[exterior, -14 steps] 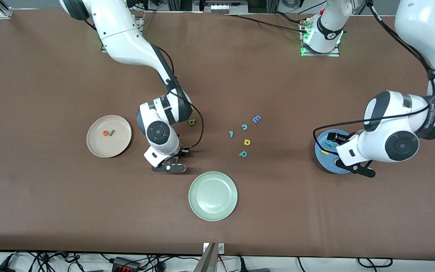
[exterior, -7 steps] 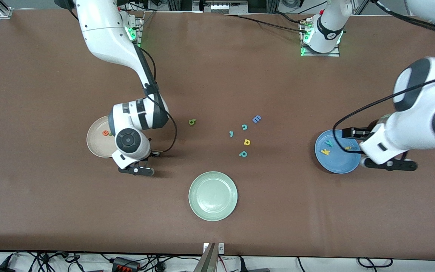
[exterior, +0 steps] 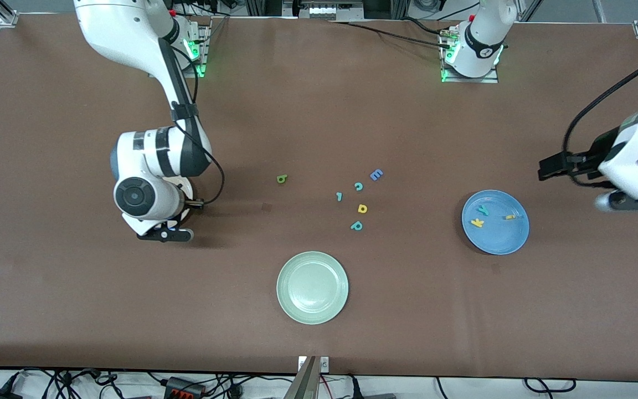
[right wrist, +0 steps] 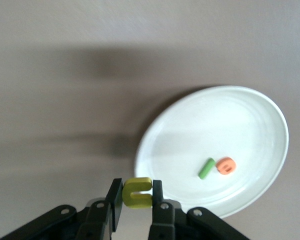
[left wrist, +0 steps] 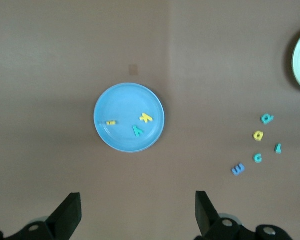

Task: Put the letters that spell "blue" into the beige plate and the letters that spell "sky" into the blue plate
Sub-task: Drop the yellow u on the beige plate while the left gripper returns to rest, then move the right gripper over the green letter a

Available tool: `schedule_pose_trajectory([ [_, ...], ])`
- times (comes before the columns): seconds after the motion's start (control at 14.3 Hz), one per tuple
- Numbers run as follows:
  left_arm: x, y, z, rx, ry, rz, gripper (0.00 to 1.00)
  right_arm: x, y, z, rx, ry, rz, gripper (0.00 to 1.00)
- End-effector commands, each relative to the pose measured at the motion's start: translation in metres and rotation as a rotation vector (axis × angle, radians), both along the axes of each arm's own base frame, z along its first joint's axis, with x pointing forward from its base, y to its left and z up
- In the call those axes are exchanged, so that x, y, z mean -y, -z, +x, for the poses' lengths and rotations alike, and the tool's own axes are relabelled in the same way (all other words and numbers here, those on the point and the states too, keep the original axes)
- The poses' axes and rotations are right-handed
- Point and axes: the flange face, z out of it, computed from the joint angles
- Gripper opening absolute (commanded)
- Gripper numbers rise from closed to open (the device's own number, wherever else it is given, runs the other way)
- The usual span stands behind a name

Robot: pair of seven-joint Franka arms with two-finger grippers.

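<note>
My right gripper (right wrist: 138, 195) is shut on the yellow u (right wrist: 138, 192) and hangs over the rim of the beige plate (right wrist: 240, 125). The dark green l (right wrist: 206, 168) and the orange e (right wrist: 225, 165) lie in that plate. In the front view the right arm covers the plate. The green b (exterior: 282, 178) lies on the table. The blue plate (exterior: 499, 238) holds the yellow k (exterior: 477, 223), the teal y (exterior: 483, 210) and the yellow s (exterior: 510, 217). My left gripper (left wrist: 137, 217) is open with nothing between its fingers, over bare table beside the blue plate at the left arm's end.
A pale green plate (exterior: 312, 287) sits nearest the front camera, mid-table. Between the b and the blue plate lie a blue E (exterior: 376, 175), a teal c (exterior: 359, 186), a small teal letter (exterior: 339, 196), a rounded yellow letter (exterior: 362, 208) and a teal p (exterior: 356, 225).
The right arm has carried the yellow u from mid-table toward its own end, over the beige plate. The left arm has drawn away from the blue plate, uncovering its three letters.
</note>
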Motion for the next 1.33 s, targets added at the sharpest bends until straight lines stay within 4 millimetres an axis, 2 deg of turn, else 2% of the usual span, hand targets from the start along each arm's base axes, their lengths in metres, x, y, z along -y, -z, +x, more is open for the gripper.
schedule_pose_trajectory([
  [0.0,-0.010,0.009,-0.060,0.086,-0.020,0.008,1.00,0.036,0.005,-0.016,-0.010,-0.033,0.038,0.05],
  [0.07,-0.002,0.012,-0.065,0.085,0.037,0.009,1.00,0.042,0.009,-0.016,-0.005,-0.030,0.039,0.05],
  [0.21,-0.010,0.010,-0.068,0.088,0.111,0.007,1.00,0.048,0.023,-0.022,-0.015,-0.018,0.037,0.05],
  [0.35,-0.012,0.009,-0.069,0.082,0.114,0.007,1.00,0.046,0.039,-0.028,-0.032,-0.022,0.027,0.05],
  [0.56,-0.011,0.006,-0.062,0.036,0.122,0.005,1.00,0.046,0.045,-0.029,-0.039,-0.017,0.027,0.07],
  [0.63,-0.010,0.005,-0.062,0.032,0.124,0.005,1.00,0.048,0.047,-0.029,-0.041,-0.014,0.026,0.21],
  [0.7,-0.009,0.006,-0.062,0.030,0.125,0.005,1.00,0.049,0.049,-0.029,-0.043,-0.010,0.024,0.64],
  [0.77,-0.006,0.005,-0.062,0.032,0.128,0.005,1.00,0.049,0.045,-0.028,-0.041,-0.006,0.026,1.00],
  [0.84,-0.005,0.004,-0.062,0.033,0.127,0.006,1.00,0.045,0.036,-0.026,-0.034,-0.010,0.034,1.00],
  [0.98,-0.005,0.004,-0.062,0.033,0.125,0.006,1.00,0.030,-0.003,-0.023,0.003,-0.016,0.069,1.00],
  [1.05,-0.005,0.004,-0.062,0.033,0.128,0.005,1.00,0.018,-0.016,-0.021,0.011,-0.029,0.082,1.00],
  [1.12,-0.005,0.004,-0.062,0.035,0.127,0.006,1.00,-0.006,-0.026,-0.020,0.028,-0.048,0.114,1.00],
  [1.19,-0.004,0.004,-0.062,0.033,0.125,0.006,1.00,-0.029,-0.027,-0.025,0.030,-0.053,0.148,1.00],
  [1.26,-0.003,0.004,-0.061,0.036,0.128,0.006,1.00,-0.063,-0.027,-0.033,0.039,-0.066,0.189,1.00],
])
